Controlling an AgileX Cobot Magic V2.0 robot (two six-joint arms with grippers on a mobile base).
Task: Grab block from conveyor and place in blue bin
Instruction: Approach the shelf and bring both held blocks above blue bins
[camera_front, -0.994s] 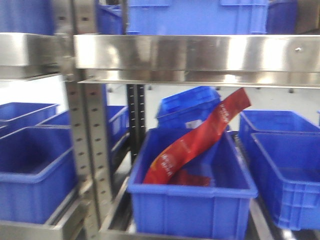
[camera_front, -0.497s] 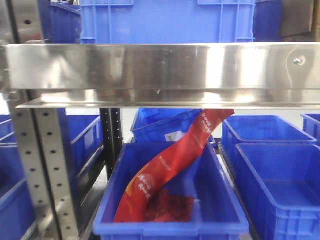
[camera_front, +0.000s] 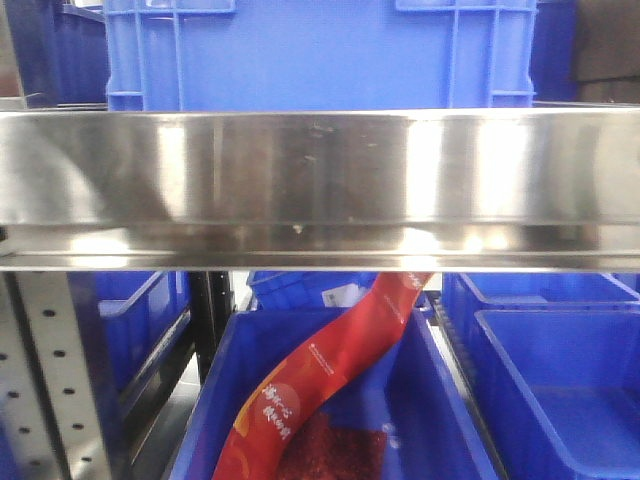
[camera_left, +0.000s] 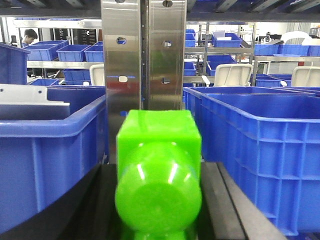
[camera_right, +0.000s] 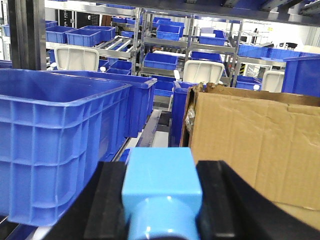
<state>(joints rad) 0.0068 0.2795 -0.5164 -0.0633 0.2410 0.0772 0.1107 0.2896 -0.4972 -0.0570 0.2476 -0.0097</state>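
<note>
My left gripper (camera_left: 159, 220) is shut on a bright green block (camera_left: 158, 165) with a square body and a round end, held between black fingers (camera_left: 97, 205). My right gripper (camera_right: 162, 215) is shut on a light blue block (camera_right: 161, 187) of the same shape. In the front view a blue bin (camera_front: 435, 410) on the lower shelf holds a red printed bag (camera_front: 320, 385). Neither gripper shows in the front view. The conveyor is out of view.
A steel shelf rail (camera_front: 320, 190) crosses the front view, with a blue crate (camera_front: 320, 50) above and another bin (camera_front: 560, 390) at the right. Blue bins (camera_left: 260, 150) flank the left gripper, with a steel post (camera_left: 144, 60) ahead. A cardboard box (camera_right: 255, 145) is right of the right gripper.
The front view has shifted. The shelf rail now sits lower and larger in the frame, the upright post has slid to the left edge, and the bin with the red bag is closer.
</note>
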